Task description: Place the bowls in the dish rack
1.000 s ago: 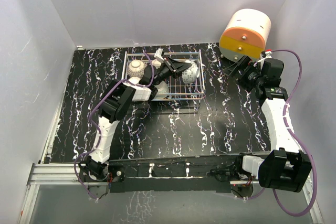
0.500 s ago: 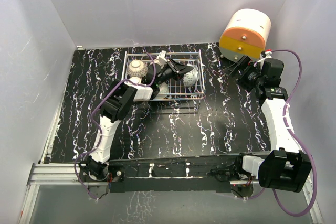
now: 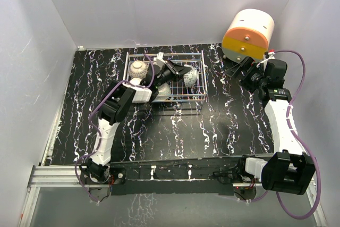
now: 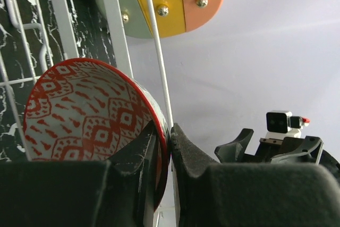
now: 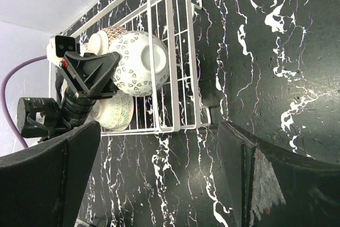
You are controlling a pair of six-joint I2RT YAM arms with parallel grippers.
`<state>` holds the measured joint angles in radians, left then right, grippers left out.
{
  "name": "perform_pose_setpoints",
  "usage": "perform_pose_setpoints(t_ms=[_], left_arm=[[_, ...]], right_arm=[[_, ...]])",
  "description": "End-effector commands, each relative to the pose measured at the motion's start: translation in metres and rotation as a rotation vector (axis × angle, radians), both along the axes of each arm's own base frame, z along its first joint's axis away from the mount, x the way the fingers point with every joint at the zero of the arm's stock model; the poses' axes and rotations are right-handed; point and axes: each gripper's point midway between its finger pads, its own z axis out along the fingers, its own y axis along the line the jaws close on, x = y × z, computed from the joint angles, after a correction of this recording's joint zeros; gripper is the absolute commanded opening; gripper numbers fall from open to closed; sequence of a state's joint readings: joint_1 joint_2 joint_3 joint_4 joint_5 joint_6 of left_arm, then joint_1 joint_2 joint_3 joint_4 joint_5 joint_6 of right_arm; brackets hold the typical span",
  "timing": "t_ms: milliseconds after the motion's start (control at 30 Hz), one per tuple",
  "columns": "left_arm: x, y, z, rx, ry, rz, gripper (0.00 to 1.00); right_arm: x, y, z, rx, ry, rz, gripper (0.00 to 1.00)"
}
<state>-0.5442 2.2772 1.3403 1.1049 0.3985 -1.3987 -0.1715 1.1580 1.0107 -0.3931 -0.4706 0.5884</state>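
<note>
Left wrist view: the red bowl point(image 4: 90, 110) is tipped on its side, its red-patterned inside facing the camera; the left gripper point(image 4: 169, 131) has its jaws clamped on the bowl's rim, one finger point(image 4: 135, 168) inside the bowl and the other outside; a white wire of the dish rack point(image 4: 158, 62) runs just behind the rim. In the top external view this bowl sits at the right end of the dish rack, its pale patterned outside turned to the right; whether it touches the grid bottom I cannot tell. At the rack's left end lies a brown-and-white bowl point(image 3: 137, 68); a pale bowl point(image 3: 162, 89) sits near the front side, partly under the left arm's wrist. The right gripper point(image 3: 237, 70) hovers over the black marbled worktop point(image 3: 212, 126), to the right of the rack and apart from it, near the foot of the orange-and-cream drawer unit point(image 3: 248, 34); in the right wrist view its jaws stand wide apart and hold nothing, and between them the rack's corner and the held bowl show.
</note>
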Motion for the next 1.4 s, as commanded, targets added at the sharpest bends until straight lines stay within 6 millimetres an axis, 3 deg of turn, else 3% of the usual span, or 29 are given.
perform_pose_setpoints(t_ms=[0,300,733,1367], left_arm=[[-0.012,0.014,-0.050,0.158,0.123,0.002,0.04],[-0.015,0.026,-0.057,0.228,0.143,0.028,0.16],[-0.016,0.051,-0.058,0.353,0.134,0.069,0.44],[-0.002,0.070,-0.041,0.532,0.112,0.146,0.58]], right_arm=[[-0.001,-0.001,0.020,-0.014,-0.076,0.004,0.96],[-0.003,0.000,0.017,-0.012,-0.071,0.008,0.96],[-0.005,0.003,0.016,0.000,-0.073,0.016,0.96],[-0.003,0.004,0.018,0.008,-0.078,0.022,0.96]])
